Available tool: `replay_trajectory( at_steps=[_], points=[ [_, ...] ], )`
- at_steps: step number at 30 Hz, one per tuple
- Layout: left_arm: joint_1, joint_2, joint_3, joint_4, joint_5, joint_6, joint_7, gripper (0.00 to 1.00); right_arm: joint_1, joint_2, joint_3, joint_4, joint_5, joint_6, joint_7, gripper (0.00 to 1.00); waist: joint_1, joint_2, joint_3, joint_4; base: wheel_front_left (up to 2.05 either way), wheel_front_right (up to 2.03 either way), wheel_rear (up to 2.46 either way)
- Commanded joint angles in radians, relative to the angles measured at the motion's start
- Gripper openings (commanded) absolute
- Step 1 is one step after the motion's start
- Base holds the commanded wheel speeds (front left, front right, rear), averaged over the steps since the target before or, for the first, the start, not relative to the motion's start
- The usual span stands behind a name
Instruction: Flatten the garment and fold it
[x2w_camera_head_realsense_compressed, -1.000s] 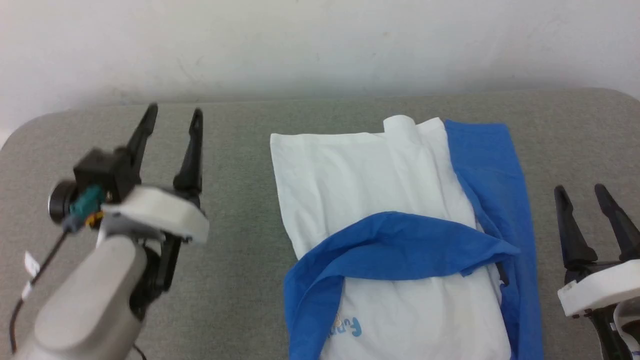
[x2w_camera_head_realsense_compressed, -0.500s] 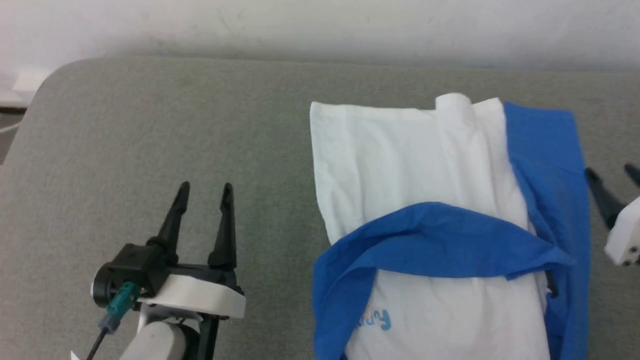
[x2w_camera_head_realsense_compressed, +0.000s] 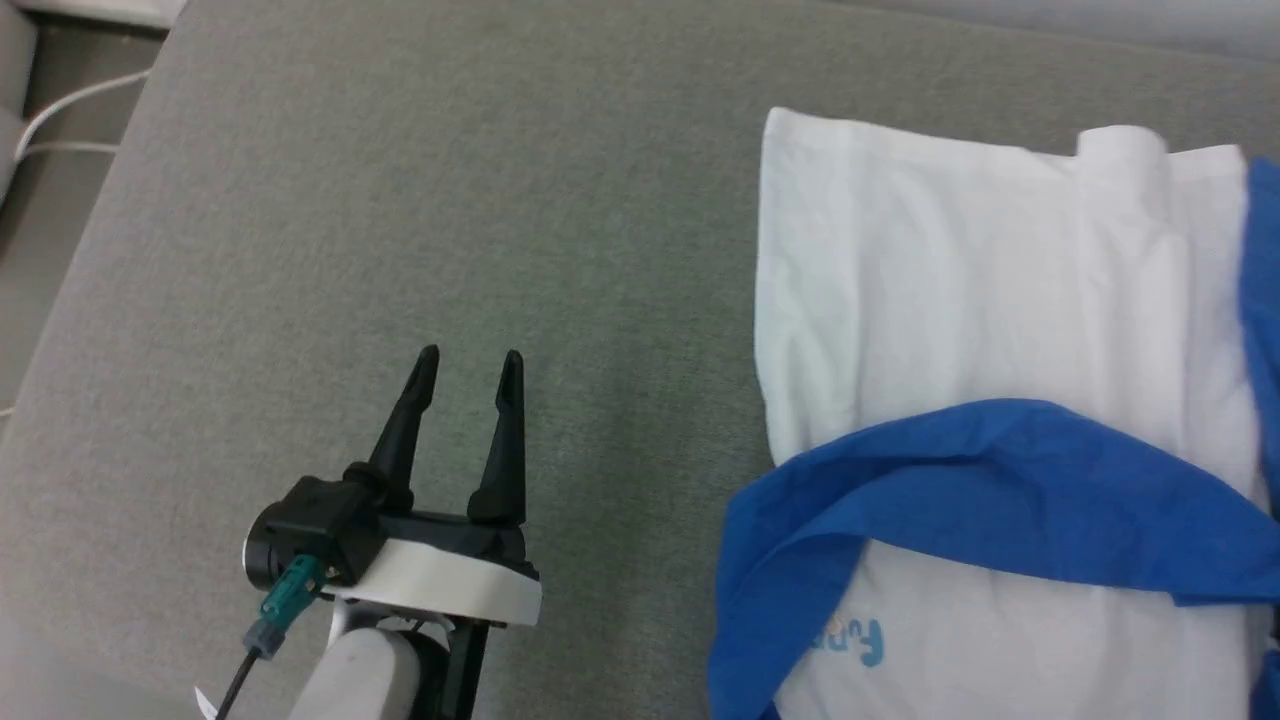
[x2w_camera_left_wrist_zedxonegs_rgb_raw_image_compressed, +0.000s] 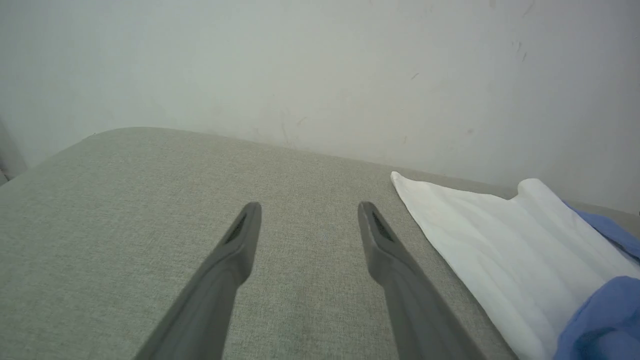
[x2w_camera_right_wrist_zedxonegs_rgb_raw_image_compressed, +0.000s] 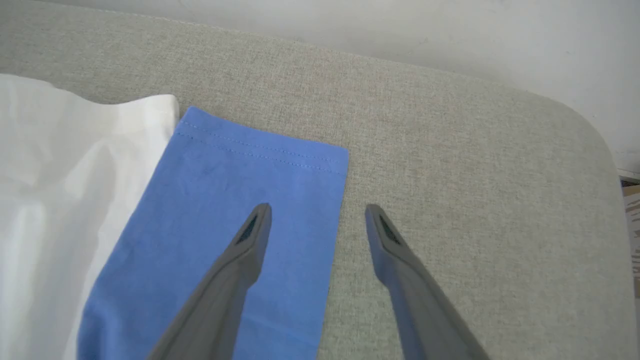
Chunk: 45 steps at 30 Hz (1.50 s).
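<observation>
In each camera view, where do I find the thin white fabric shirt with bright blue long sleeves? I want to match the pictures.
Head view: the thin white fabric shirt with bright blue long sleeves lies at the right side, with one sleeve draped across it.
Left wrist view: lower right corner.
Right wrist view: left side, with the white body at the far left and a blue sleeve beside it.
Shared landmark: the grey woven fabric surface under the shirt.

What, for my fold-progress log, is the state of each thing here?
garment: partly folded, flat on the table, one blue sleeve draped across its white body.
left gripper: open, empty, over bare table.
right gripper: open, empty, at the other sleeve's edge.
</observation>
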Motion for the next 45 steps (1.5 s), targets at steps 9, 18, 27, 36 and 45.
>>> replay_trajectory(
  at_steps=[9,18,27,36,45],
  points=[
    [-0.018,-0.076,0.055,0.035,0.061,-0.079,-0.005,1.00,-0.081,-0.025,-0.052,0.197,-0.105,-0.002,-0.016,1.00,-0.0003,0.0000,0.124,0.114,0.00,0.00,0.00],
    [-0.014,-0.104,0.096,0.067,0.102,-0.122,-0.005,1.00,-0.055,0.021,-0.053,0.306,-0.093,-0.002,-0.010,0.00,-0.0003,0.0000,0.110,0.095,0.00,0.00,0.00],
    [0.002,-0.113,0.132,0.102,0.132,-0.150,-0.005,1.00,-0.056,0.036,-0.106,0.328,-0.102,-0.002,-0.246,0.00,-0.0003,0.0000,0.007,0.034,0.00,0.00,0.00],
    [0.050,-0.116,0.170,0.117,0.144,-0.164,-0.005,1.00,-0.002,0.043,-0.185,0.306,-0.128,-0.002,-0.403,0.00,-0.0003,0.0000,-0.141,-0.061,0.00,0.00,0.00],
    [0.112,-0.118,0.204,0.122,0.146,-0.169,-0.005,1.00,0.131,0.056,-0.208,0.064,-0.098,-0.002,-0.366,0.00,-0.0003,0.0000,-0.258,-0.132,0.00,0.00,0.00]
  ],
)
